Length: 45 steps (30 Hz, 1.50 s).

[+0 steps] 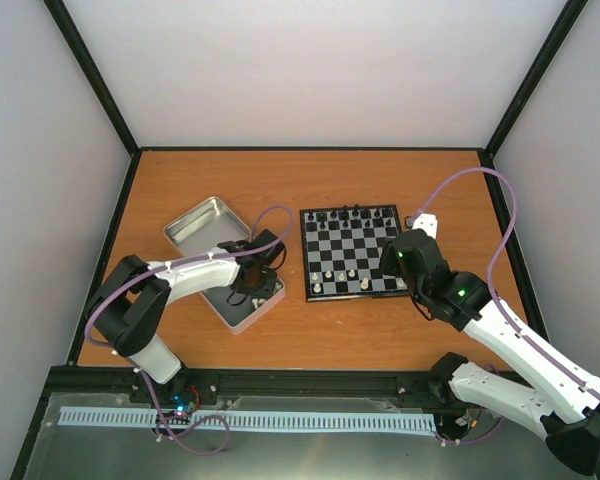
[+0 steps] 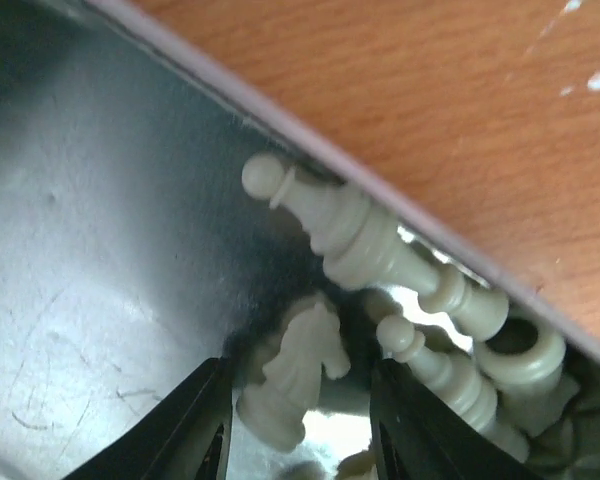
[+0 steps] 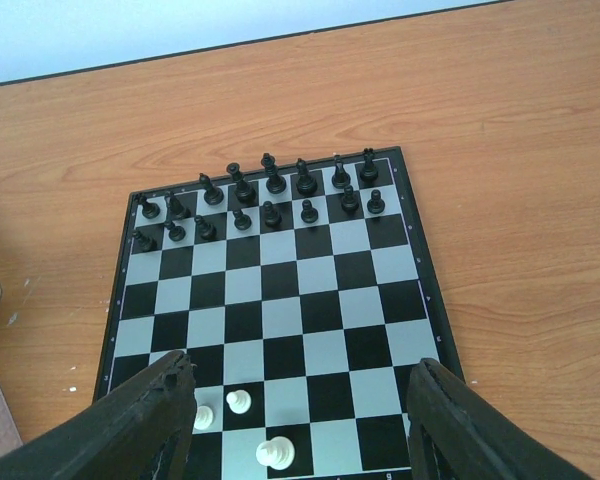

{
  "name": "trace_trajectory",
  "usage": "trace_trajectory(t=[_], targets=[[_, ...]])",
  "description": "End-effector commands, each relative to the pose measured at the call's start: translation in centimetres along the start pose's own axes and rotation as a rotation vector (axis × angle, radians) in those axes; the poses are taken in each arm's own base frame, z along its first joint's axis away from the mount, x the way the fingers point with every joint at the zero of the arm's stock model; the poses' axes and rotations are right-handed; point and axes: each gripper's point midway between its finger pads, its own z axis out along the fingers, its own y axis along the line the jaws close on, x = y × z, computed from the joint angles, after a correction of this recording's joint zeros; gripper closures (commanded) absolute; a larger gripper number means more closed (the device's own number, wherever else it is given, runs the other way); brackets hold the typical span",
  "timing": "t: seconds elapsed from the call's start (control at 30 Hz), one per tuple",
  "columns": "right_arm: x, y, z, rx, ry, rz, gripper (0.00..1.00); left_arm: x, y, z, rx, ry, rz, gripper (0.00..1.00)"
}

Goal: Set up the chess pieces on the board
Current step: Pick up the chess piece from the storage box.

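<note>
The left gripper (image 2: 300,368) was down inside the silver metal tin (image 2: 100,280), its two dark fingers (image 2: 185,430) parted and standing on either side of a cream knight (image 2: 305,345) that lay on its side on the tin's floor. A narrow dark gap showed between the knight and the finger to its right; on the other side the piece lay so close to the finger that contact could not be judged, so the jaws bracketed the knight without visibly pinching it. Just beyond the fingertips, a taller cream piece with a round knob (image 2: 345,225) lay along the tin's wall. To the right of the fingers, more cream chess pieces (image 2: 450,375) were heaped in the tin's corner, one showing its ring-shaped base (image 2: 525,350). The right gripper (image 3: 302,368) hung released above the near part of the chessboard (image 3: 310,310), jaws spread wide with nothing between them. Under and between its fingers, three white pieces (image 3: 240,402) stood on the board's nearest rows. Ahead of the gripper, the black pieces (image 3: 275,185) filled the two farthest rows, and the squares between stood bare. The board lay flat on the orange wooden table (image 3: 520,150).
</note>
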Motion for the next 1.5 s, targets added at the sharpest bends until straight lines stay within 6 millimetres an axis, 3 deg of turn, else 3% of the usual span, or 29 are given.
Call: trace_trajectory(t=[0.0, 0.13, 0.43, 0.5, 0.63, 0.8, 1.0, 1.23, 1.37, 1.4, 1.47], targets=[[-0.6, -0.2, -0.3, -0.001, -0.025, 0.034, 0.42, -2.2, -0.1, 0.1, -0.022, -0.044, 0.025, 0.60], [-0.7, -0.3, -0.4, 0.003, -0.030, 0.031, 0.42, -2.7, -0.1, 0.1, -0.032, -0.052, 0.027, 0.59], [-1.1, 0.0, -0.4, -0.005, -0.039, 0.034, 0.42, -1.8, 0.8, 0.3, -0.058, -0.015, 0.003, 0.76], [-1.1, 0.0, -0.4, -0.007, -0.039, 0.037, 0.42, -1.6, 1.1, 0.0, -0.066, -0.011, -0.006, 0.76], [-1.0, 0.2, -0.2, -0.014, -0.036, 0.037, 0.42, -0.9, 0.6, -0.5, -0.022, 0.002, -0.007, 0.66], [-1.0, 0.6, 0.1, -0.021, -0.027, 0.033, 0.42, -0.2, 0.5, -0.8, 0.001, 0.014, -0.002, 0.66], [-1.0, 0.9, 0.2, -0.033, -0.026, 0.038, 0.42, 0.1, 0.7, -0.4, -0.010, 0.032, 0.006, 0.75], [-1.0, 0.8, 0.1, -0.030, -0.027, 0.038, 0.42, -1.1, 0.7, -0.1, -0.025, -0.020, -0.013, 0.81], [-1.1, 0.7, -0.1, -0.033, -0.030, 0.043, 0.42, -1.3, 1.0, -0.1, -0.042, -0.032, -0.030, 0.92], [-1.1, 0.9, -0.1, -0.044, -0.031, 0.040, 0.42, -1.5, 1.1, -0.4, -0.045, -0.046, -0.039, 0.94], [-1.0, 3.3, -0.3, -0.170, -0.010, -0.026, 0.42, -2.0, 1.2, -1.4, -0.039, -0.085, -0.054, 0.94]])
